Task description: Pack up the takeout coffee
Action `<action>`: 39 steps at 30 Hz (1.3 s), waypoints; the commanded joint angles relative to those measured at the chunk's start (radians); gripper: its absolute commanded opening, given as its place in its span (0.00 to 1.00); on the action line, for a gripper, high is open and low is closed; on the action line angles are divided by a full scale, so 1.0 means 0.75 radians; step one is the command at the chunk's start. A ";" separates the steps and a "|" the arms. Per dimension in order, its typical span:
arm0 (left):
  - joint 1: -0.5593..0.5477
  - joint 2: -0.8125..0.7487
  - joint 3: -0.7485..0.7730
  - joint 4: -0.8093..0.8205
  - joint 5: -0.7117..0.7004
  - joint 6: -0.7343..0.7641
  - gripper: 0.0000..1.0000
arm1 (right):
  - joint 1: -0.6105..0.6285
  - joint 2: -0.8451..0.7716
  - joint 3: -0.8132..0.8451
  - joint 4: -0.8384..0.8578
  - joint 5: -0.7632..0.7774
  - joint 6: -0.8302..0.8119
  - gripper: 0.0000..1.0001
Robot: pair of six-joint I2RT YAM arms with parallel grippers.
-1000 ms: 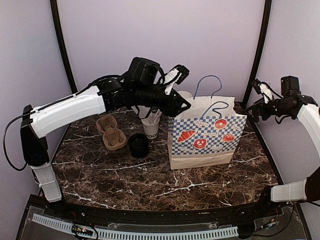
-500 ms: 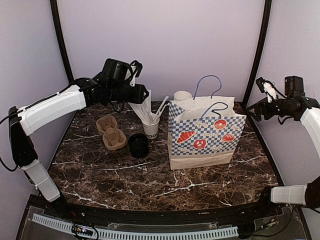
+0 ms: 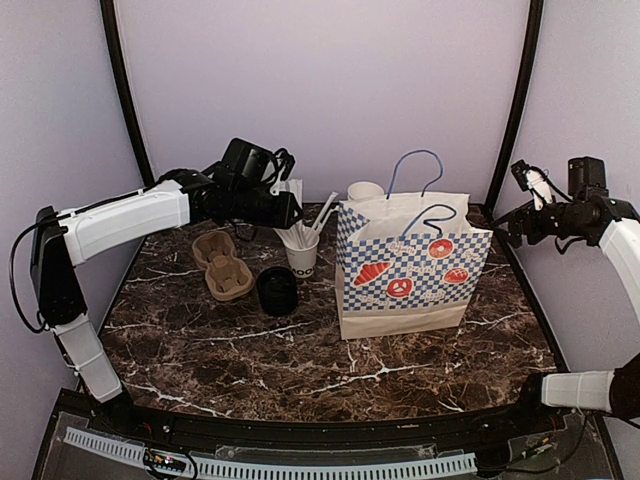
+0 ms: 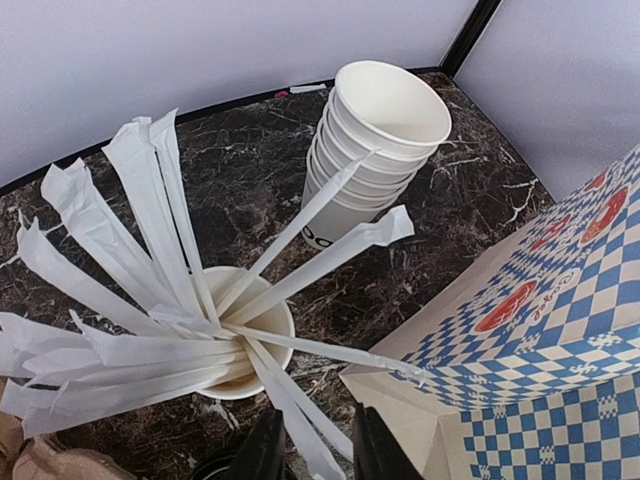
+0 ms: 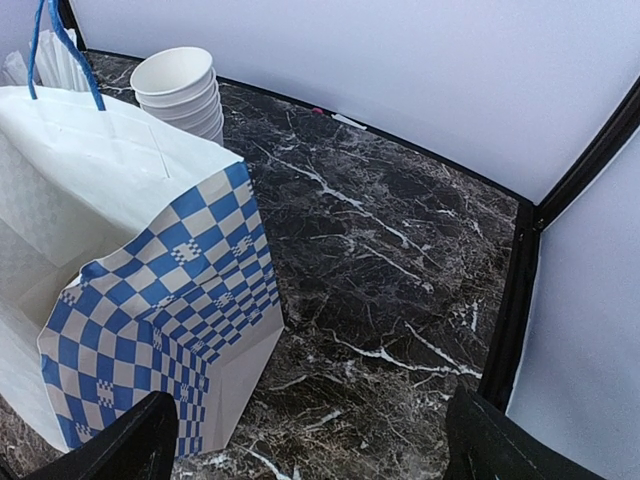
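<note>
A stack of white paper cups (image 3: 365, 191) (image 4: 372, 140) with dark lettering low on the side stands behind the bag. The round black lid (image 3: 277, 290) lies in front of the straw cup. My left gripper (image 3: 291, 212) (image 4: 318, 452) hovers over the cup of wrapped white straws (image 3: 302, 255) (image 4: 240, 345). Its jaws are narrowed but apart, with two straw ends passing between them, and I see no pinch. My right gripper (image 3: 508, 200) (image 5: 315, 450) hangs wide open and empty at the right of the bag, above the table.
An open blue-and-white checked paper bag (image 3: 405, 265) (image 5: 150, 260) with blue handles stands at centre right. The brown pulp cup carrier (image 3: 224, 265) lies left of the lid. A black frame post (image 5: 515, 300) rises at the table's right edge.
My left arm pulled back from over the bag, swung left, then came in over the straw cup, its jaws narrowing. The right arm has barely moved.
</note>
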 commanded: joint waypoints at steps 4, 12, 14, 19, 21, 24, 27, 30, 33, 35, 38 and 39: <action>0.015 0.011 -0.005 0.000 0.029 -0.030 0.18 | -0.006 -0.015 -0.009 0.052 0.002 0.000 0.95; 0.014 0.016 0.000 -0.029 0.028 -0.032 0.11 | -0.006 -0.004 -0.012 0.066 -0.013 0.006 0.94; 0.014 0.014 0.007 -0.037 0.024 -0.031 0.02 | -0.006 -0.005 -0.010 0.068 -0.013 0.008 0.94; 0.014 -0.019 0.041 -0.063 0.026 -0.017 0.00 | -0.006 -0.005 -0.007 0.072 -0.020 0.012 0.94; 0.014 -0.046 0.076 -0.097 0.021 -0.006 0.00 | -0.006 -0.005 -0.008 0.071 -0.018 0.012 0.94; 0.014 -0.094 0.157 -0.171 -0.015 0.018 0.00 | -0.006 -0.006 -0.006 0.072 -0.019 0.014 0.94; 0.014 -0.167 0.234 -0.217 -0.052 0.054 0.00 | -0.006 -0.001 0.002 0.072 -0.023 0.017 0.94; 0.014 -0.216 0.303 -0.278 -0.074 0.082 0.00 | -0.006 0.008 0.012 0.074 -0.027 0.022 0.94; 0.014 -0.270 0.378 -0.309 -0.070 0.096 0.00 | -0.006 0.018 0.021 0.078 -0.033 0.028 0.94; 0.014 -0.301 0.416 -0.323 -0.056 0.099 0.00 | -0.006 0.026 0.027 0.080 -0.039 0.034 0.94; 0.014 -0.353 0.452 -0.317 0.002 0.107 0.00 | -0.006 0.039 0.043 0.078 -0.051 0.044 0.94; 0.014 -0.364 0.458 -0.293 0.053 0.107 0.00 | -0.006 0.041 0.047 0.079 -0.051 0.047 0.94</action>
